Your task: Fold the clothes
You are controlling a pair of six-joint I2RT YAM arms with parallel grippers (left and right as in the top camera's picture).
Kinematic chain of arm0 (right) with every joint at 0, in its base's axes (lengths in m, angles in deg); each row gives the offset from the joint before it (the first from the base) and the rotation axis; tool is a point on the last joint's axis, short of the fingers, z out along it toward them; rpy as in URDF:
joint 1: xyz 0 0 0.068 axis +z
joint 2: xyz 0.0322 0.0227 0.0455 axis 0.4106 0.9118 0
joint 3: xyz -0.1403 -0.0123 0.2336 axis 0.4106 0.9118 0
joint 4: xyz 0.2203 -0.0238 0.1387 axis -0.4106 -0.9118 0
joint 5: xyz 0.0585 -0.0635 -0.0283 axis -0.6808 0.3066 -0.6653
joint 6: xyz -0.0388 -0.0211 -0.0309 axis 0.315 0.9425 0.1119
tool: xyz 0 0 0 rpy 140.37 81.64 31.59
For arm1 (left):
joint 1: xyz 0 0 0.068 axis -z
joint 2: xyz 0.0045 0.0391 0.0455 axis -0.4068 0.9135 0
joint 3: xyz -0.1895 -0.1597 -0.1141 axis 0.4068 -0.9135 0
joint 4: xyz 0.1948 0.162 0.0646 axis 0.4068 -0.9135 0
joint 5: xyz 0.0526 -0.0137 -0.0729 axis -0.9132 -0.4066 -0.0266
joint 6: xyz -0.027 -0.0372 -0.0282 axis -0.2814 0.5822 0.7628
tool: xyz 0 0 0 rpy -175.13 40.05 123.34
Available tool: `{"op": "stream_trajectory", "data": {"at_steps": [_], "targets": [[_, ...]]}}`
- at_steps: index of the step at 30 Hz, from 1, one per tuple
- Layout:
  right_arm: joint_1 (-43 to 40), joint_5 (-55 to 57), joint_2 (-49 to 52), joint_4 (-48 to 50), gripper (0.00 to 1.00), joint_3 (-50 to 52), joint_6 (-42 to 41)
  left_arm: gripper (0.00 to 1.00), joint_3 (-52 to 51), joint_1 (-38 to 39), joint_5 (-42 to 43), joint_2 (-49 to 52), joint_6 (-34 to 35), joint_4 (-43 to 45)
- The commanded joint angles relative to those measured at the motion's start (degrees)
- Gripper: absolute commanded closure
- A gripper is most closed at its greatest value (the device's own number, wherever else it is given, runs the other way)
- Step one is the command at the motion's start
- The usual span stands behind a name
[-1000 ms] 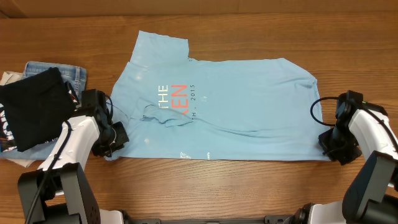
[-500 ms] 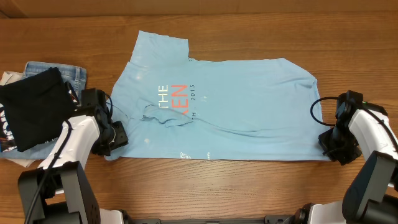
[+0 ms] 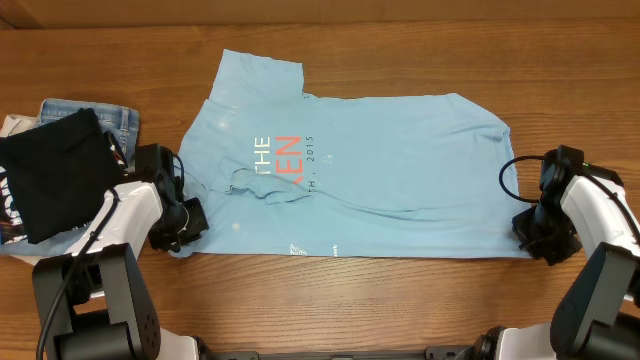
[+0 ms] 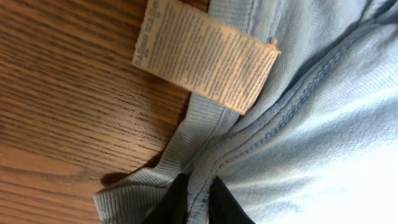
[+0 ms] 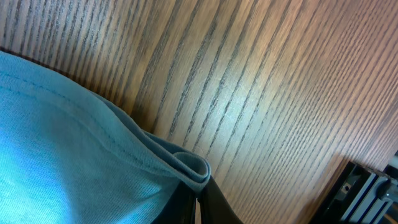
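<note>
The clothes, a light blue T-shirt [image 3: 390, 180] with red and white lettering, lie spread flat across the wooden table. My left gripper [image 3: 186, 224] is at the shirt's near-left corner. In the left wrist view the left gripper [image 4: 199, 200] is closing on a ribbed, seamed edge of the shirt [image 4: 298, 124], just below a white care label [image 4: 205, 59]. My right gripper [image 3: 536, 232] sits at the near-right corner. Seen from the right wrist, the right gripper [image 5: 199, 202] is shut on the folded hem of the shirt [image 5: 74, 143].
A black garment [image 3: 55, 175] lies on top of blue jeans [image 3: 112, 115] at the left edge of the table, close behind my left arm. Bare wood [image 3: 330, 300] runs along the front of the shirt.
My left gripper has shifted slightly at the shirt's near-left corner and is closing on the edge. The shirt and the right arm have not moved.
</note>
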Motion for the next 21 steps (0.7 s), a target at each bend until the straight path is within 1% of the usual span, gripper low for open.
{"op": "stream_trajectory", "data": {"at_steps": [1, 5, 6, 10, 13, 17, 21], "targets": [[-0.5, 1.6, -1.0, 0.0, 0.93, 0.1, -0.6, 0.88, 2.5, 0.3, -0.3, 0.4, -0.4, -0.2], [-0.5, 1.7, -1.0, 0.0, 0.93, 0.1, -0.6, 0.94, 4.7, 0.3, -4.1, 0.4, 1.0, -1.3], [-0.5, 1.7, -1.0, 0.0, 0.93, 0.1, -0.6, 0.94, 5.0, 0.3, -5.0, 0.4, 1.3, -1.2], [-0.5, 2.2, -1.0, 0.0, 0.93, 0.1, -0.6, 0.96, 5.1, 0.3, -12.2, 0.4, 6.2, -0.9], [-0.5, 2.8, -1.0, 0.0, 0.93, 0.1, -0.6, 0.96, 5.1, 0.3, -15.3, 0.4, 6.6, -1.0], [-0.5, 3.0, -1.0, 0.0, 0.93, 0.1, -0.7, 0.95, 5.1, 0.3, -15.6, 0.4, 7.5, -1.9], [-0.5, 3.0, -1.0, 0.0, 0.93, 0.1, -0.9, 0.95, 5.1, 0.4, -12.2, 0.4, 7.5, -4.5]]}}
